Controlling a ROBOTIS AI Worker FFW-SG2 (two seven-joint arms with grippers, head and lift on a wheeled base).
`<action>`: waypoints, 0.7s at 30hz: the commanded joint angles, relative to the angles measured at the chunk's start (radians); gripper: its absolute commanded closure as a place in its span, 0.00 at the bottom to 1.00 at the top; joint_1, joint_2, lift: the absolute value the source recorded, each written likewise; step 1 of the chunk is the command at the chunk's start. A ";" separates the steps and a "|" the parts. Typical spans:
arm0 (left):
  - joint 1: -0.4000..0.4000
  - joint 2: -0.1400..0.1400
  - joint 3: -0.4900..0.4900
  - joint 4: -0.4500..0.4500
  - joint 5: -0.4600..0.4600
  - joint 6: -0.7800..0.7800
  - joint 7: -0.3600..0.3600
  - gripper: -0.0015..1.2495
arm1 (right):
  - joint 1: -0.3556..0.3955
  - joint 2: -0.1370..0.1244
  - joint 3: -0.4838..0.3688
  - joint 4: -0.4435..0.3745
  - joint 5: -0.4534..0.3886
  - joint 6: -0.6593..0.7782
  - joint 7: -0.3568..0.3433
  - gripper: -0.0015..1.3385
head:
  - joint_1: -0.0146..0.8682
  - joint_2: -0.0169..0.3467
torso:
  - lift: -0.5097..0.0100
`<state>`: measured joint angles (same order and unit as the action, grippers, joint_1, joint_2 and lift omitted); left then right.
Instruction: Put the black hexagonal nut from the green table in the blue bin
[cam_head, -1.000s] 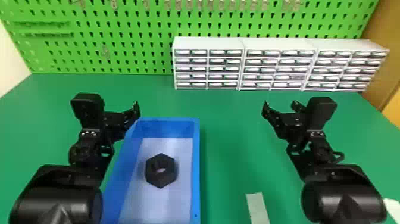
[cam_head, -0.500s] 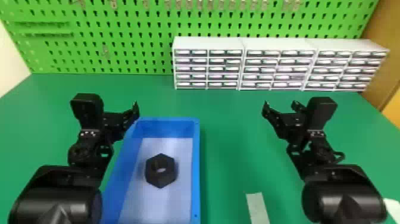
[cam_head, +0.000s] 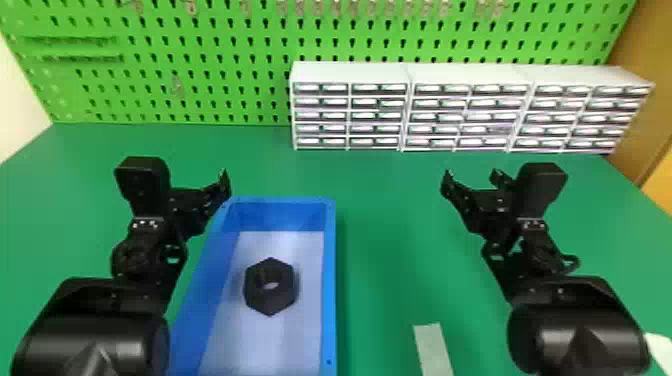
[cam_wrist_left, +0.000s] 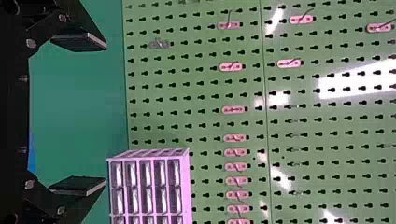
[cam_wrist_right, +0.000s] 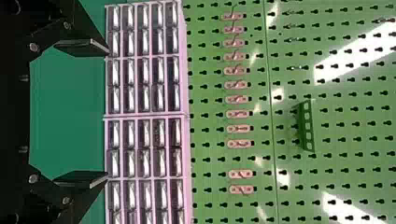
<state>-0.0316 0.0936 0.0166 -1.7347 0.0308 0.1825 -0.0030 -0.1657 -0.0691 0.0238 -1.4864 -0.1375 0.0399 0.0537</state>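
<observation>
The black six-sided nut (cam_head: 256, 295) with a hole lies flat inside the long blue bin (cam_head: 330, 295). The left black two-finger gripper (cam_head: 202, 192) and right black two-finger gripper (cam_head: 471, 181) are both spread wide.

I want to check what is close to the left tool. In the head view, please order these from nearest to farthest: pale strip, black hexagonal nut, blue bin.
From the left tool:
1. Blue bin: its far-left corner is closest.
2. Black hexagonal nut: inside the bin.
3. Pale strip: right of the bin.
</observation>
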 joint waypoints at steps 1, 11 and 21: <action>0.004 0.000 -0.003 -0.002 0.001 0.000 0.015 0.20 | 0.000 0.002 -0.002 0.000 -0.002 0.000 0.000 0.25 | 0.79 0.19 | 0.80; 0.009 0.000 -0.006 -0.008 0.001 -0.002 0.031 0.20 | 0.002 0.002 -0.004 0.000 -0.005 0.000 0.000 0.25 | 0.79 0.19 | 0.80; 0.009 0.000 -0.007 -0.009 0.006 0.000 0.031 0.20 | 0.000 0.002 -0.005 0.000 -0.004 0.000 0.000 0.25 | 0.79 0.19 | 0.80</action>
<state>-0.0235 0.0936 0.0097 -1.7436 0.0348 0.1821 0.0267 -0.1648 -0.0670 0.0199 -1.4864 -0.1414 0.0399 0.0537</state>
